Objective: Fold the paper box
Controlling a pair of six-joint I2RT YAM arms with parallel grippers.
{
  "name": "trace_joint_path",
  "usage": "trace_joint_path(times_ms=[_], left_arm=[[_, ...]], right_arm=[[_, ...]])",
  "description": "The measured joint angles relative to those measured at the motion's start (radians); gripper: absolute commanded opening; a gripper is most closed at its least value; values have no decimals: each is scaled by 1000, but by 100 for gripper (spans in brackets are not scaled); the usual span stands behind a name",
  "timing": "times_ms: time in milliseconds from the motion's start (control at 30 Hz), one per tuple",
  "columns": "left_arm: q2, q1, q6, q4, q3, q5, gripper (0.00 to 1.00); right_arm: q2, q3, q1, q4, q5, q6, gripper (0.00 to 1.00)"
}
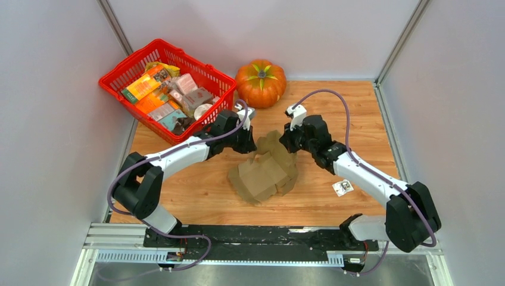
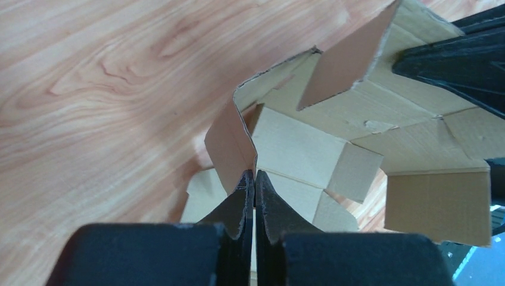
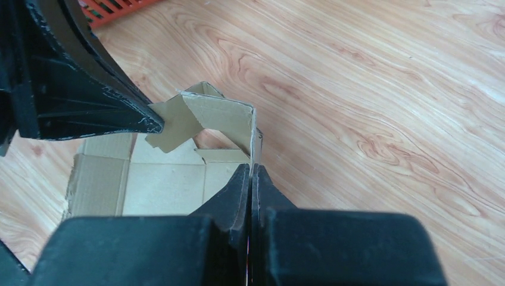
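The paper box (image 1: pixel 265 170) is a brown die-cut cardboard sheet with several flaps, partly raised at its far end, in the middle of the wooden table. My left gripper (image 1: pixel 251 143) is shut on a flap at its far left edge; in the left wrist view the gripper (image 2: pixel 255 174) pinches that thin upright flap (image 2: pixel 229 146). My right gripper (image 1: pixel 286 143) is shut on a flap at its far right edge; in the right wrist view the gripper (image 3: pixel 251 168) pinches the flap's edge (image 3: pixel 253 134). The left gripper's fingers (image 3: pixel 89 89) show there too, holding the other side.
A red basket (image 1: pixel 119 80) with colourful packages stands at the back left. An orange pumpkin (image 1: pixel 260 82) sits at the back centre. A small white card with a black mark (image 1: pixel 342 187) lies to the right of the box. Grey walls close in both sides.
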Motion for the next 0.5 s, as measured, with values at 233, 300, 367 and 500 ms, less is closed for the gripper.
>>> trace_joint_path(times_ms=[233, 300, 367, 500], left_arm=[[-47, -49, -48, 45, -71, -32, 0], [-57, -60, -55, 54, -88, -47, 0], [-68, -72, -65, 68, -108, -63, 0], [-86, -90, -92, 106, -160, -92, 0]], right_arm=[[-23, -38, 68, 22, 99, -117, 0], [-26, -47, 87, 29, 115, -152, 0], [-28, -57, 109, 41, 129, -185, 0], [-32, -85, 172, 73, 163, -262, 0]])
